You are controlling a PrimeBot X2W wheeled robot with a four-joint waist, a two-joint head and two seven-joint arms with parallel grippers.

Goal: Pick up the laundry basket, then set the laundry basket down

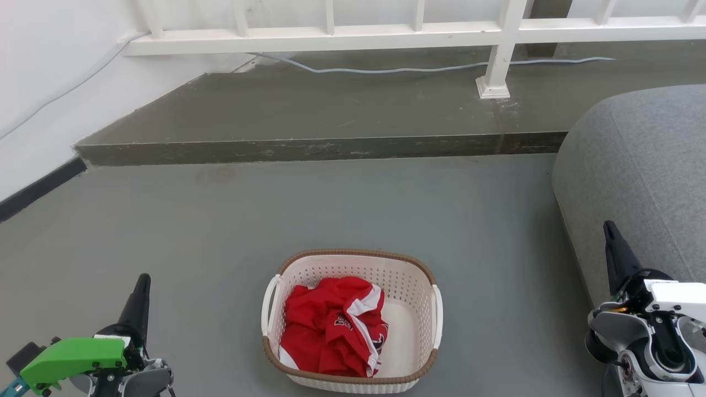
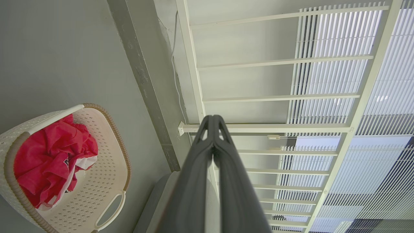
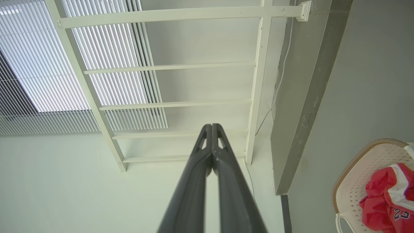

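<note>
Laundry basket (image 1: pixel 353 320): cream, brown-rimmed, upright on the grey floor (image 1: pixel 220 220), near the floor's front edge in the head view, long axis running left to right, white handles facing left and right. Contents: red garment (image 1: pixel 331 325). Left gripper (image 1: pixel 140 289): fingers pressed together, empty, left of basket. Right gripper (image 1: pixel 612 237): fingers pressed together, empty, farther off beside grey sofa (image 1: pixel 640 176). Basket lies between both; left sits nearer.

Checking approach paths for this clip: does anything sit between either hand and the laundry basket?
Nothing visible does. The laundry basket stands on bare grey floor, with the left hand and right hand out to its sides, both shut and empty. The grey sofa lies beyond the right hand, not between.
</note>
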